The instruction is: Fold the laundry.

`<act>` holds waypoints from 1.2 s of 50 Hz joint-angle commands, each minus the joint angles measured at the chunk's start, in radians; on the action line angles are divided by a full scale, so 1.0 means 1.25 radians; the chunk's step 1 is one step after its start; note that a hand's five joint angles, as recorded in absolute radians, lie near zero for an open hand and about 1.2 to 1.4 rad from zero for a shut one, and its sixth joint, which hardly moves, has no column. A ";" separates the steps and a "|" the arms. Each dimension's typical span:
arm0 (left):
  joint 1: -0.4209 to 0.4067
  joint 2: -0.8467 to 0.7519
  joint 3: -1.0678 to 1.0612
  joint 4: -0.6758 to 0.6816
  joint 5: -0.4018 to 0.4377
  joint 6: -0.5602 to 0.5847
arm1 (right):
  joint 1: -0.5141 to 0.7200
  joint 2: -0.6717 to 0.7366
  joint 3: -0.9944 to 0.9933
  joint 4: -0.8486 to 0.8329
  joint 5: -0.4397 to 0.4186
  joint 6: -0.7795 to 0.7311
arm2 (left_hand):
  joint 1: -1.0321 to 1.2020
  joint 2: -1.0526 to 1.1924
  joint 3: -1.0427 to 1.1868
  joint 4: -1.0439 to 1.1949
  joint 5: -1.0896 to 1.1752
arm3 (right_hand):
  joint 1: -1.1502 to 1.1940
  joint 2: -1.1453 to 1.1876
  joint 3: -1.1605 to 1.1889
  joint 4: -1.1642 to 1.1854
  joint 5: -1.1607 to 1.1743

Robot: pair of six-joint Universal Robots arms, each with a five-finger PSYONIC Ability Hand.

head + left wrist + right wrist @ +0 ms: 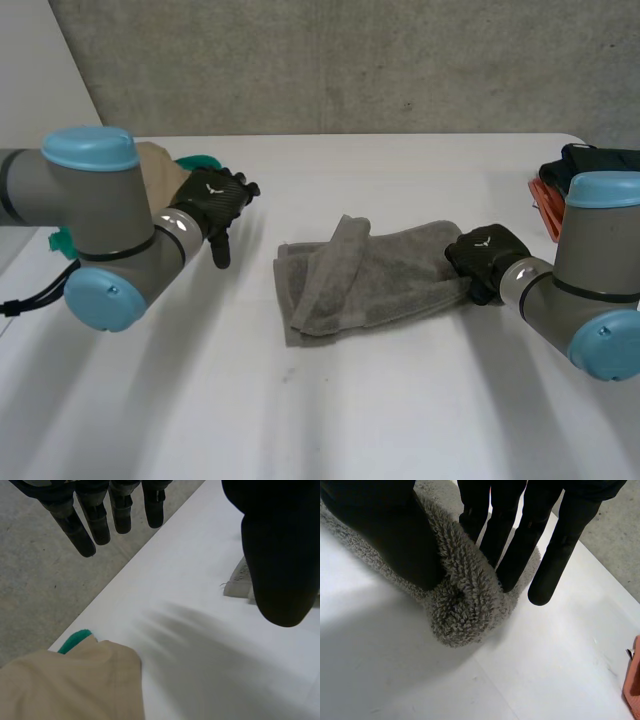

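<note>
Grey towel (370, 275) lies lengthwise between the 2 hands, its right end pinched in the right hand (487, 255), while the left hand (212, 200), fingers straight and empty, hangs well apart.

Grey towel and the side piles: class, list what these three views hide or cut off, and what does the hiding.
1. The grey towel: head view, its pinched edge lies under the right hand.
2. The beige cloth and green cloth: head view, mostly behind the left arm; left wrist view, cut off by the frame.
3. The dark item and orange item: head view, cut by the frame and the right arm.
</note>
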 commanded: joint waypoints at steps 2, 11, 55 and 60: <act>-0.013 0.045 0.004 -0.038 0.000 -0.012 | -0.006 -0.003 0.026 -0.033 -0.002 -0.006 | -0.017 -0.023 -0.027 -0.019 -0.036 | 0.233 0.178 0.169 0.162 0.206; -0.190 -0.009 0.129 -0.045 -0.016 -0.149 | 0.009 -0.019 0.064 -0.050 -0.002 -0.007 | -0.017 -0.023 -0.027 -0.019 -0.036 | 0.233 0.178 0.169 0.162 0.206; -0.252 -0.395 0.579 -0.045 -0.525 0.336 | 0.006 -0.062 0.124 -0.089 0.004 -0.014 | -0.017 -0.023 -0.027 -0.019 -0.036 | 0.233 0.178 0.169 0.162 0.206; -0.267 -0.282 0.454 -0.010 -0.456 0.268 | 0.000 -0.067 0.128 -0.089 0.012 -0.029 | -0.017 -0.023 -0.027 -0.019 -0.036 | 0.233 0.178 0.169 0.162 0.206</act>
